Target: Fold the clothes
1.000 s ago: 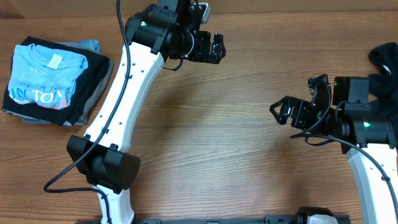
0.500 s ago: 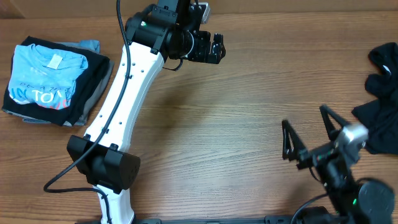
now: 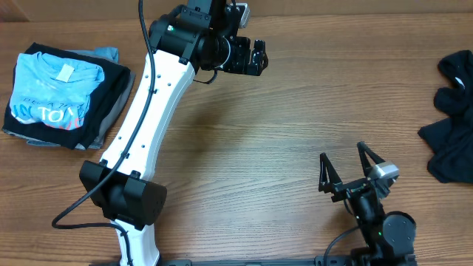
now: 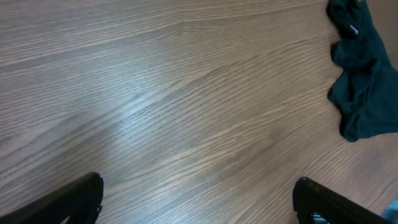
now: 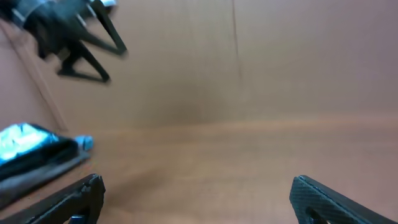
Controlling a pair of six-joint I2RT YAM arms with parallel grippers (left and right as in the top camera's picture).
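Note:
The clothes lie in two places. A folded stack sits at the far left, with a light blue T-shirt [image 3: 50, 92] on top of black and grey garments; it shows blurred in the right wrist view as the stack [image 5: 31, 152]. A crumpled black garment [image 3: 452, 118] lies at the right edge, also seen as the dark garment [image 4: 360, 74]. My left gripper [image 3: 256, 58] hangs open over bare wood at the back, and its fingers [image 4: 74, 200] hold nothing. My right gripper [image 3: 343, 157] stands open near the front edge, tips raised, empty [image 5: 196, 199].
The wooden table [image 3: 281, 125] runs between the two piles. The left arm's white link [image 3: 144, 111] slants across the left half from its base [image 3: 122, 198]. The right arm's base [image 3: 384, 233] sits at the front right.
The right arm has drawn back from the right middle to the front edge, away from the black garment, with its jaws still open. The left arm has not moved.

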